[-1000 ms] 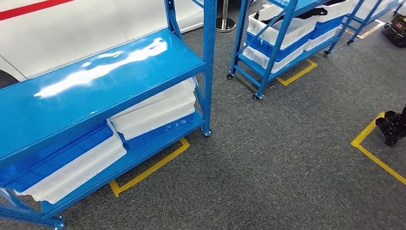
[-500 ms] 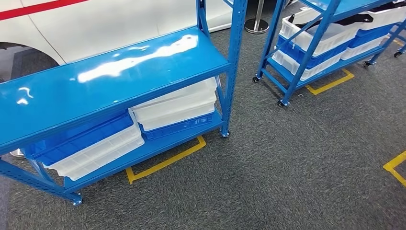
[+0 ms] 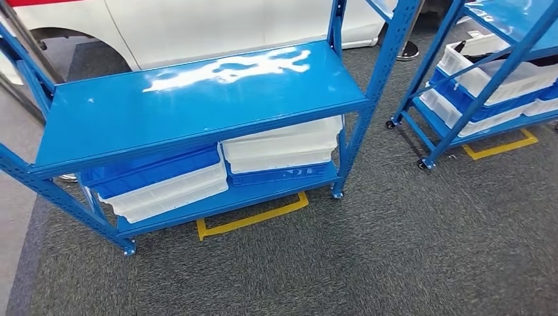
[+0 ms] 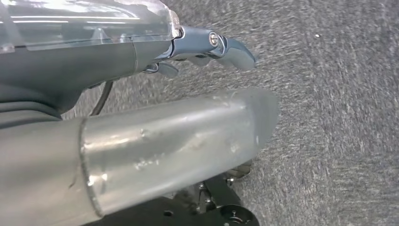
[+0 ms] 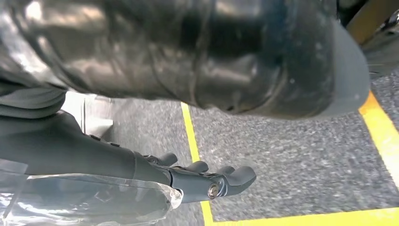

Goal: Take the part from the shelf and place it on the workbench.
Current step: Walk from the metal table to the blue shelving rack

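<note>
A blue metal shelf [image 3: 197, 99] stands in front of me in the head view, its glossy top board bare. White and blue bins [image 3: 279, 151] are stacked on its lower board. A second blue shelf [image 3: 490, 82] at the right carries white and blue bins, with something dark [image 3: 545, 60] lying across one; I cannot tell what it is. My left hand [image 4: 207, 47] hangs over grey carpet with its fingers stretched out and nothing in them. My right hand [image 5: 207, 181] also hangs with its fingers apart, holding nothing.
Grey carpet [image 3: 395, 263] spreads in front of and between the shelves. Yellow floor tape [image 3: 253, 218] marks each shelf's place. A white car body [image 3: 217, 23] stands behind the near shelf. A post's round base [image 3: 408, 49] sits between the shelves.
The whole picture has shifted: the camera turned left, so the near shelf now sits in the middle and the second shelf at the right edge. The shelves themselves have not moved.
</note>
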